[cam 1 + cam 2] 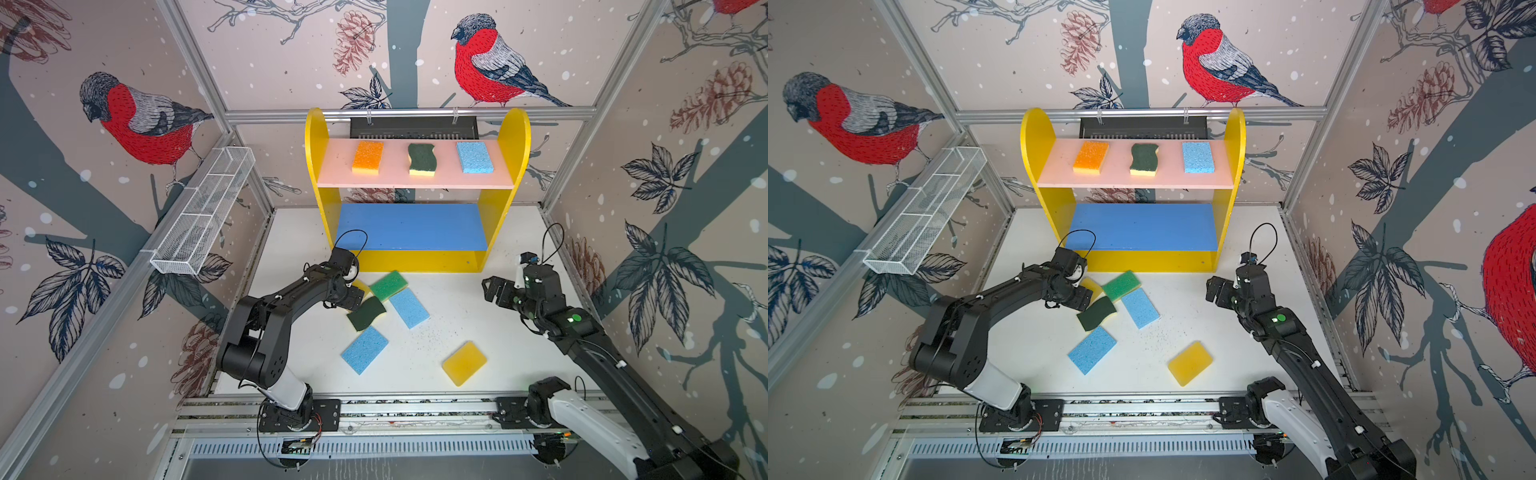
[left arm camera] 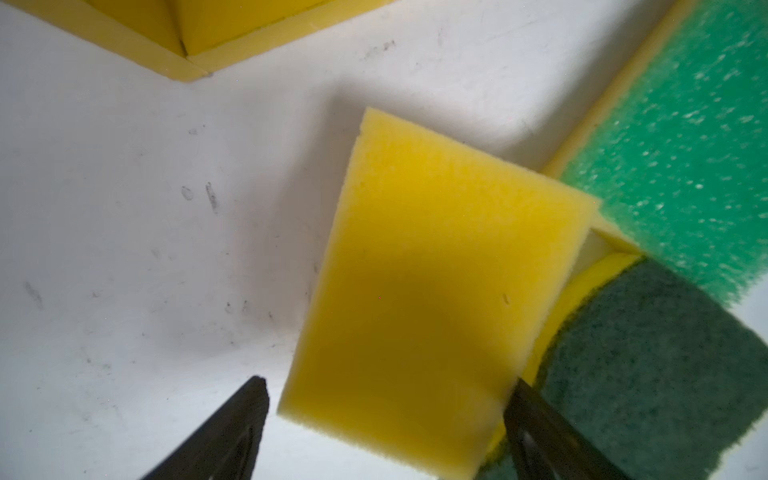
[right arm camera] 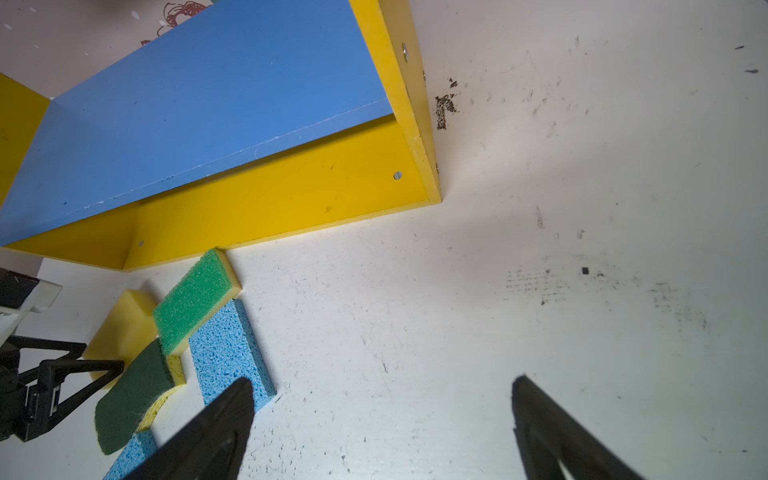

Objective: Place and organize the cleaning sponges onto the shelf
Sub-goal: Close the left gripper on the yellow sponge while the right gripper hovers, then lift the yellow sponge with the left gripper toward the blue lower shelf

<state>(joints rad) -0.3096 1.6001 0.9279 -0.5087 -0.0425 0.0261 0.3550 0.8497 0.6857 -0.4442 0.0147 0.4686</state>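
Three sponges sit in a row on the pink board (image 1: pixel 415 180) of the shelf (image 1: pixel 316 141), which stands at the 12 o'clock side of the white table (image 1: pixel 455 311). On that board you see the orange sponge (image 1: pixel 368 156) at 9 o'clock, the top scourer (image 1: pixel 422 159) in the middle and the top blue sponge (image 1: pixel 475 157) at 3 o'clock. They are well apart from each other.

Six more lie on the table in front of the shelf. Your left gripper (image 2: pixel 388 384) is at about 9 o'clock from the table's middle. Its two fingers stand apart, one on each side of the far yellow sponge (image 2: pixel 415 270). One finger touches the sponge's edge and the other has a little gap, so the sponge is not squeezed. Just beside that sponge, at its 3 o'clock, lies the green sponge (image 1: pixel 389 285), and at its 5 o'clock lies the low scourer (image 1: pixel 366 313). The middle blue sponge (image 1: pixel 409 308) touches the green sponge at 5 o'clock. The near blue sponge (image 1: pixel 364 350) lies at 7 o'clock on the table, just beside the low scourer. The near yellow sponge (image 1: pixel 464 363) lies at 5 o'clock, well apart from the rest.

Your right gripper (image 3: pixel 382 384) hangs at 3 o'clock over the table. Its fingers are wide apart and hold no sponge.
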